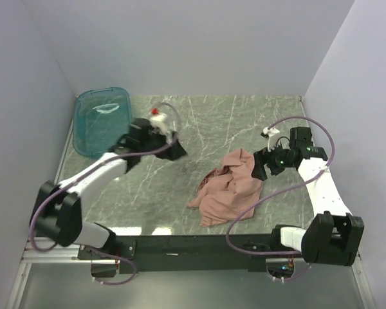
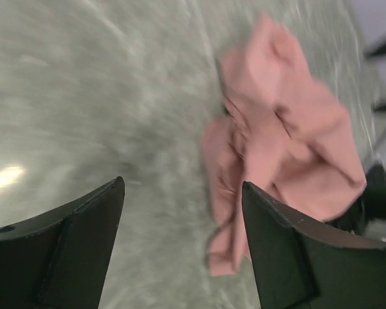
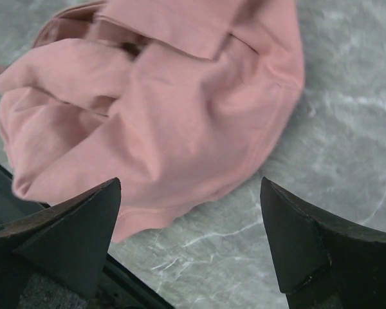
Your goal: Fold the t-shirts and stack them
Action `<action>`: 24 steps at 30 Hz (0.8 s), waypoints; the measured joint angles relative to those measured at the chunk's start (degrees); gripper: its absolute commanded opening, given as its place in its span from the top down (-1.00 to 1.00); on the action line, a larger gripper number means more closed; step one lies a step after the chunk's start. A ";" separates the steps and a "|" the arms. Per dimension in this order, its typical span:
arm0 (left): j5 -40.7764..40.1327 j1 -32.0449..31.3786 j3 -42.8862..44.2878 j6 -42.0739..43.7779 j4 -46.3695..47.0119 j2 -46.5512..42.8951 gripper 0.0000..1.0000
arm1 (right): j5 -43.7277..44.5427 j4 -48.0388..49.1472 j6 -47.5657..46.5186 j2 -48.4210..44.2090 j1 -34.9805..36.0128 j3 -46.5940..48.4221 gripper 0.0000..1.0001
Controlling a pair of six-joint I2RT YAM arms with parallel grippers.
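The dusty-pink t-shirt (image 1: 228, 188) lies crumpled in a heap on the marble table, right of centre near the front edge. Its print is hidden in the folds. It also shows in the left wrist view (image 2: 283, 148) and in the right wrist view (image 3: 161, 96). My left gripper (image 1: 177, 150) is open and empty above the table, well left of the shirt. My right gripper (image 1: 260, 168) is open and empty, well above the shirt's right edge. In the right wrist view my right gripper (image 3: 190, 193) hangs over the shirt's hem and bare table.
A teal see-through plastic tub (image 1: 102, 120) stands at the back left corner. White walls close the table at the back and both sides. A black rail (image 1: 193, 244) runs along the front edge between the arm bases.
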 measured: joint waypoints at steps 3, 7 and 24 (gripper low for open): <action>-0.94 -8.94 0.70 -0.87 0.50 6.60 -0.55 | 1.01 0.24 3.26 1.79 -2.75 0.00 -0.74; -4.31 -16.02 9.73 0.11 0.39 16.57 -0.53 | 0.55 -0.15 5.40 5.81 -7.34 0.02 -0.57; -11.02 -27.43 35.17 10.25 -5.35 41.46 -0.07 | -3.08 -3.08 5.99 18.75 -12.17 3.80 -0.40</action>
